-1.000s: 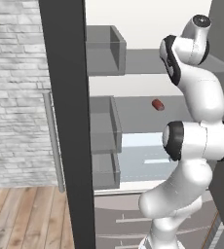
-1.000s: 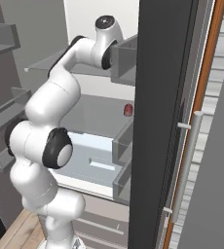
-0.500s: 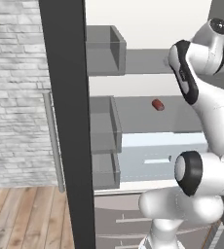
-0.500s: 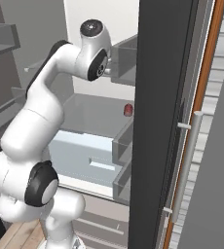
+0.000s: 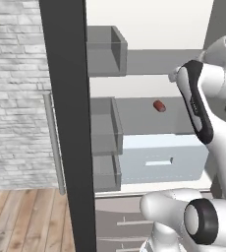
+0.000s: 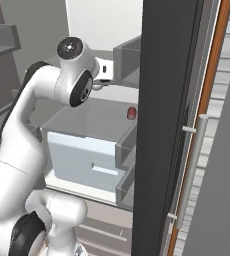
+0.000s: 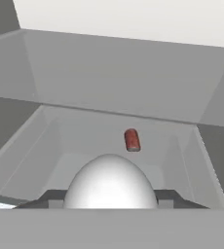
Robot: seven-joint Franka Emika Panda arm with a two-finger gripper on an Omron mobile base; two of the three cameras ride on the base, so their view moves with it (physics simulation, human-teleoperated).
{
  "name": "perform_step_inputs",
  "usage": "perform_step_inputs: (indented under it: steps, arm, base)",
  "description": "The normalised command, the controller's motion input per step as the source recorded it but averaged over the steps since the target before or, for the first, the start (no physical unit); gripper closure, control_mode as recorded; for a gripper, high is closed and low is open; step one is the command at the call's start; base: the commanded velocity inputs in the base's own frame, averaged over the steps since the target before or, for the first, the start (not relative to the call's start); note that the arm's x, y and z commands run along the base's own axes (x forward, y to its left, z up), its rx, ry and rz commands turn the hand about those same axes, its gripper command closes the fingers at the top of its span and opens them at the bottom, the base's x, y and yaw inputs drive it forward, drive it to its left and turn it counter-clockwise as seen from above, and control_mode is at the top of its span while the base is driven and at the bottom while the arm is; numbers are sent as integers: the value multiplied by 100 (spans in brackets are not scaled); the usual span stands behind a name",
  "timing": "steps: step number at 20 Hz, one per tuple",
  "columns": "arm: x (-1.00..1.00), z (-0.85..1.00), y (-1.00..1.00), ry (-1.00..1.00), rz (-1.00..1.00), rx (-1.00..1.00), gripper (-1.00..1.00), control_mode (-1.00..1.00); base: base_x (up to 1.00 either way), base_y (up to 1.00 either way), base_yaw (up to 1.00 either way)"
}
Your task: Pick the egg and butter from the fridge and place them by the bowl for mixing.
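In the hand view a white egg (image 7: 109,181) sits between the two dark fingertips of my gripper (image 7: 109,198), which is shut on it. The hand is held in front of the open fridge (image 5: 68,128), looking down into its white interior (image 7: 114,78). In the left base view my arm's own links cover the gripper. The bowl is out of view.
The butter, small and red, lies on the grey shelf (image 5: 149,115) above the pale drawer (image 6: 84,155). Grey door shelves (image 5: 105,49) line the left door, and more (image 6: 127,60) line the right door. The dark door edges (image 6: 167,125) stand close on either side of the arm.
The arm has folded back, its elbow swinging nearer the cameras, with the egg still in the grip. The butter and fridge have not moved.
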Motion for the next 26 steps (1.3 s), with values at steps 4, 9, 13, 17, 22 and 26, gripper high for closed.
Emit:
perform_step_inputs:
  steps: [4,9,13,17,22,26]
  arm:
    - [-83,-9,29,0,0,0,100,-100]
    - [-80,-16,30,0,0,0,100,-100]
    - [-74,-20,33,0,-3,0,100,-100]
    - [-75,-25,24,0,-6,0,100,-100]
    - [-72,-30,5,0,-9,0,100,-100]
    - [-41,-17,-5,17,-7,6,100,-100]
  base:
    - [0,0,0]
    - [0,0,0]
    - [0,0,0]
    - [0,0,0]
    - [0,0,0]
    - [0,0,0]
